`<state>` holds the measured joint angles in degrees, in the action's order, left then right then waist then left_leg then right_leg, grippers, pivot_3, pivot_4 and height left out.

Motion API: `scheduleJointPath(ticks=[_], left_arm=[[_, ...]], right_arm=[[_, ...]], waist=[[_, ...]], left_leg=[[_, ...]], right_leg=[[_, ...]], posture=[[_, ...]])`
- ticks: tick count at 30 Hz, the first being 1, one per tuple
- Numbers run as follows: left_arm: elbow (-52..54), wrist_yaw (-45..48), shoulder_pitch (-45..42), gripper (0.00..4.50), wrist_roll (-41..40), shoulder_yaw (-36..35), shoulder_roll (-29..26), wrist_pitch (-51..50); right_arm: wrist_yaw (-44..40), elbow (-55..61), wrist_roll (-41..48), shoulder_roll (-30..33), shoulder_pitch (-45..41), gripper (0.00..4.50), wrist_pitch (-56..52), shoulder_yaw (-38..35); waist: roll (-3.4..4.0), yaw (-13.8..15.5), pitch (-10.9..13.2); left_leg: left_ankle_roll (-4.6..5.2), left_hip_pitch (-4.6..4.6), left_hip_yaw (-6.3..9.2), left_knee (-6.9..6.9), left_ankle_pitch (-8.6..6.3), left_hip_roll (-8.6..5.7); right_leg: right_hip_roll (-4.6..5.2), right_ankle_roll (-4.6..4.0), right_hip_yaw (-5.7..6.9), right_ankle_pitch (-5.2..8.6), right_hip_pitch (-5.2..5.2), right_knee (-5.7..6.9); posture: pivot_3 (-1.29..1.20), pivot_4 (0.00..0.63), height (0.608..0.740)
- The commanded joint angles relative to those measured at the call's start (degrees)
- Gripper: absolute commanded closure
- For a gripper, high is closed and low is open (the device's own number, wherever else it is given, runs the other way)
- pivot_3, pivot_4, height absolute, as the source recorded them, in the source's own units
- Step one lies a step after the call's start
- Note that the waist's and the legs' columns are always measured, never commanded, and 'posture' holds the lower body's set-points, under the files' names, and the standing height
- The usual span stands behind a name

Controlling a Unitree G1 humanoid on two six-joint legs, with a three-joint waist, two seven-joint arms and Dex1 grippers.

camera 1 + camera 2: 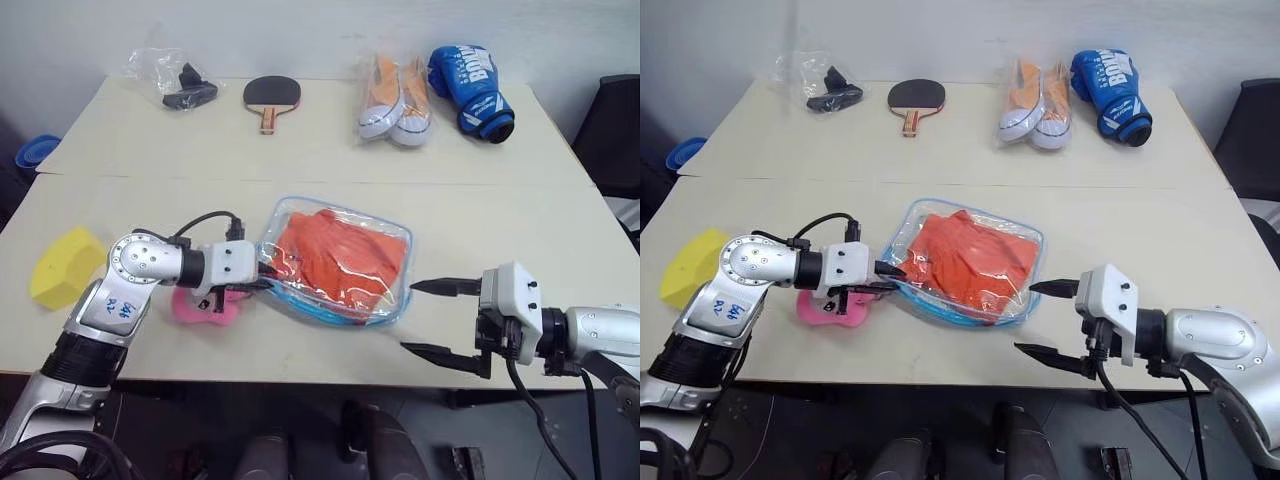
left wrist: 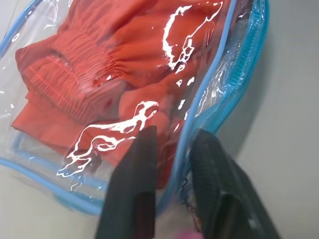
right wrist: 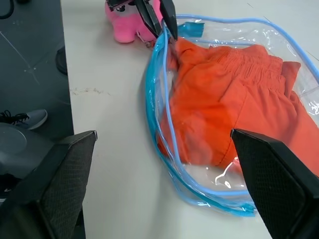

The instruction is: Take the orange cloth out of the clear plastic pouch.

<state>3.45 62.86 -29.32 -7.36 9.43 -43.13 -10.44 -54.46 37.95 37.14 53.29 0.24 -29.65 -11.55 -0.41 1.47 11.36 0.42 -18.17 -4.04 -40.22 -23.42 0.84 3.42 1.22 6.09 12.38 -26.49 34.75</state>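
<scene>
The clear plastic pouch (image 1: 290,218) with blue edging lies flat on the near table, in front of me. The folded orange cloth (image 1: 335,255) is inside it. My left gripper (image 1: 262,278) is shut on the pouch's left edge; in the left wrist view its fingers (image 2: 142,149) pinch the blue edging (image 2: 187,134) between them. The pink plush heart charm (image 1: 205,308) lies just below that gripper. My right gripper (image 1: 425,318) hovers open just off the pouch's right end, nothing between its fingers. In the right wrist view the cloth (image 3: 224,104) reaches close to the pinched end.
On the far table lie a thin clear bag with black items (image 1: 175,85), a table tennis paddle (image 1: 270,97), wrapped orange-and-white shoes (image 1: 393,100) and a blue boxing glove (image 1: 470,88). A yellow block (image 1: 65,265) sits at the near left. The table's front edge runs just below the pouch.
</scene>
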Motion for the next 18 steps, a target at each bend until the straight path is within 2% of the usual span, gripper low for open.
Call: scheduleJointPath(ticks=[1,3,5,6,9,12,13,18], left_arm=[[7.48,-5.83,-0.03,4.47,-9.81,-3.9,5.12,-18.65],[9.62,-12.35,-1.23,4.47,-14.35,-6.91,10.35,-30.15],[10.59,-16.83,-2.05,4.47,-15.67,-8.47,13.52,-35.5],[10.7,-18.61,-2.32,4.49,-15.71,-8.67,14.72,-36.91],[11.07,-20.88,-2.39,4.5,-15.66,-8.02,16.31,-38.12],[11.32,-22.1,-2.35,4.5,-15.38,-6.34,17.74,-37.83],[11.37,-22.28,-2.34,4.5,-15.31,-5.86,18.05,-37.7],[11.16,-22.74,-2.63,4.5,-14.69,-3.5,18.72,-36.84]], right_arm=[[0.3,1.52,0.08,-1.03,0.5,0.0,1.48,-0.69],[1.39,1.7,-0.56,-2.0,0.69,0.0,1.84,-0.03],[2.45,1.7,-1.51,-3.04,0.64,0.0,2.22,0.9],[2.98,1.57,-1.99,-3.74,0.46,0.19,2.43,1.55],[5.15,0.24,-5.27,-5.76,-1.02,0.93,3.64,4.25],[10.36,-3.6,-12.72,-9.22,-5.62,2.12,4.79,9.78],[11.92,-4.91,-14.83,-10.38,-7.12,2.33,4.84,11.53],[18.52,-10.17,-23.0,-17.16,-13.85,2.33,5.1,18.3]], waist=[[0.0,0.1,0.0],[-0.03,0.13,0.0],[-0.06,0.08,-0.01],[-0.07,0.05,-0.01],[-0.07,-0.32,-0.02],[-0.07,-0.46,-0.02],[-0.07,-0.43,-0.02],[-0.07,-0.24,-0.03]], left_leg=[[0.0,0.0,0.01,-0.01,0.0,0.0],[0.03,0.0,0.15,-0.12,0.02,-0.02],[0.03,-0.05,0.19,-0.17,0.02,-0.03],[0.03,-0.04,0.19,-0.19,0.02,-0.03],[-0.02,-0.01,0.16,-0.18,0.04,-0.04],[-0.11,0.06,0.11,-0.15,0.08,-0.04],[-0.12,0.06,0.1,-0.16,0.09,-0.04],[-0.19,0.11,0.11,-0.17,0.13,-0.06]], right_leg=[[0.0,0.0,0.0,0.0,0.0,0.0],[0.01,0.05,0.04,-0.02,0.01,-0.01],[0.03,0.1,0.02,-0.06,0.07,-0.02],[0.03,0.1,0.01,-0.06,0.08,0.0],[0.01,0.09,-0.03,-0.06,0.1,0.05],[0.01,0.07,-0.08,-0.04,0.08,0.12],[0.02,0.06,-0.09,-0.04,0.08,0.13],[0.02,0.02,-0.08,-0.02,-0.05,0.2]], posture=[[0.0,0.15,0.74],[0.0,0.15,0.74],[0.0,0.15,0.74],[0.0,0.15,0.74],[0.0,0.15,0.74],[0.0,0.15,0.74],[0.0,0.15,0.74],[0.0,0.15,0.74]])
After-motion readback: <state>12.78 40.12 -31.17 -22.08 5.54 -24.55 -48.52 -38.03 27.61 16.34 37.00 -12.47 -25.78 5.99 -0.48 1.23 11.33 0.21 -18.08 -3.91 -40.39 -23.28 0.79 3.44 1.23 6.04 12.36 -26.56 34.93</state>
